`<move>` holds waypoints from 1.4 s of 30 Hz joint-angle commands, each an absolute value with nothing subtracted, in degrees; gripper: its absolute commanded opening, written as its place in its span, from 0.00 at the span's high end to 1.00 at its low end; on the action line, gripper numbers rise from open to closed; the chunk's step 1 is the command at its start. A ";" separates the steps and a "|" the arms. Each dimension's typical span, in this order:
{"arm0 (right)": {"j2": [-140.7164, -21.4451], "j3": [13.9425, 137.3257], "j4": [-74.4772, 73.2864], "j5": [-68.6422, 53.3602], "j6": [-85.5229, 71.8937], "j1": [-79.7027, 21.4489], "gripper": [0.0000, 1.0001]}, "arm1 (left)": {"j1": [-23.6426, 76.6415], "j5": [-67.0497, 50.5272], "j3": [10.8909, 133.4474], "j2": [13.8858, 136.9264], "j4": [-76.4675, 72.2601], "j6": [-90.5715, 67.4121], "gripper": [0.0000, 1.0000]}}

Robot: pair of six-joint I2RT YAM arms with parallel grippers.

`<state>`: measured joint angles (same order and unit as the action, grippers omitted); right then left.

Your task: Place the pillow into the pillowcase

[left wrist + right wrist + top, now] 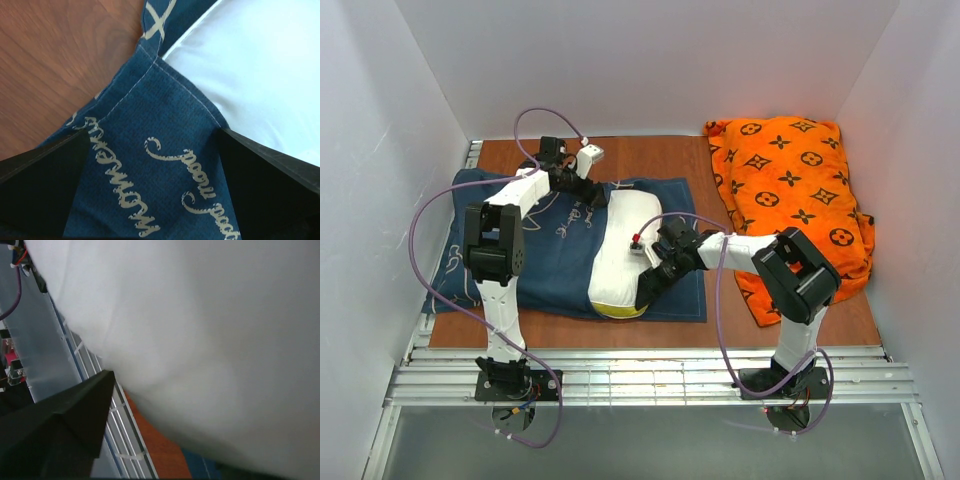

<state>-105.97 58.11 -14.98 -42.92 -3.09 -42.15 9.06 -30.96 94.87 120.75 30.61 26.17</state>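
Observation:
The navy pillowcase lies flat on the left half of the table. The white pillow with a yellow edge band lies at its right side, its left part against the case's opening. My left gripper rests at the case's far edge. In the left wrist view it is open, with navy lettered fabric between the spread fingers and the pillow just beyond the hem. My right gripper is at the pillow's right edge. Its jaws stand wide, one finger beside the bulging pillow.
An orange cloth with a dark monogram pattern lies at the back right. The wooden table ends at metal rails along the near edge. White walls close in both sides and the back.

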 commanded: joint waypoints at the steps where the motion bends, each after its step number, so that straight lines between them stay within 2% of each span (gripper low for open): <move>1: -100.56 59.94 -23.02 -39.90 2.11 -40.96 0.27 | 8.88 -31.29 97.47 119.17 23.74 24.87 0.03; 3: -97.83 60.12 -23.82 -40.43 2.02 -39.56 0.21 | 8.88 -31.20 96.95 120.14 21.20 24.00 0.04; 10: -94.04 61.08 -24.17 -43.33 -1.21 -33.23 0.21 | 7.47 -34.19 94.22 119.70 13.80 21.97 0.08; 14: -96.58 63.01 -21.54 -42.80 -4.47 -29.19 0.19 | 7.47 -34.54 97.37 123.13 14.94 22.68 0.08; 17: -99.84 65.56 -19.35 -43.85 -7.63 -25.06 0.12 | 7.47 -36.99 100.28 126.64 18.18 23.28 0.09; 20: -103.00 67.41 -17.76 -44.91 -10.45 -23.21 0.12 | 7.47 -38.67 99.84 127.26 19.33 24.08 0.10; 25: -106.69 69.17 -12.76 -46.67 -13.26 -23.03 0.12 | 7.30 -39.81 102.65 130.24 22.41 24.35 0.18; 27: -107.84 70.05 -11.35 -47.63 -15.10 -23.11 0.12 | 7.29 -40.43 103.53 131.04 23.55 24.26 0.27; 28: -108.80 70.31 -10.55 -47.98 -15.55 -23.12 0.13 | 7.29 -40.86 104.14 131.31 23.64 23.91 0.40; 30: -109.60 70.75 -7.83 -48.08 -16.52 -23.03 0.14 | 7.29 -41.92 104.76 131.92 23.73 23.47 0.59; 31: -110.30 70.93 -6.78 -48.42 -17.74 -23.11 0.15 | 7.29 -43.49 105.37 132.01 23.82 23.03 0.83; 32: -110.74 71.36 -4.85 -48.60 -18.45 -23.20 0.15 | 7.29 -44.11 105.82 132.01 24.17 22.68 0.96; 33: -111.53 71.54 -3.88 -48.26 -18.98 -23.12 0.15 | 7.29 -44.82 106.08 131.84 24.26 22.24 1.00; 42: -118.91 75.58 8.93 -41.57 -23.02 -23.38 0.17 | 8.17 -53.26 105.30 123.76 25.05 16.97 1.00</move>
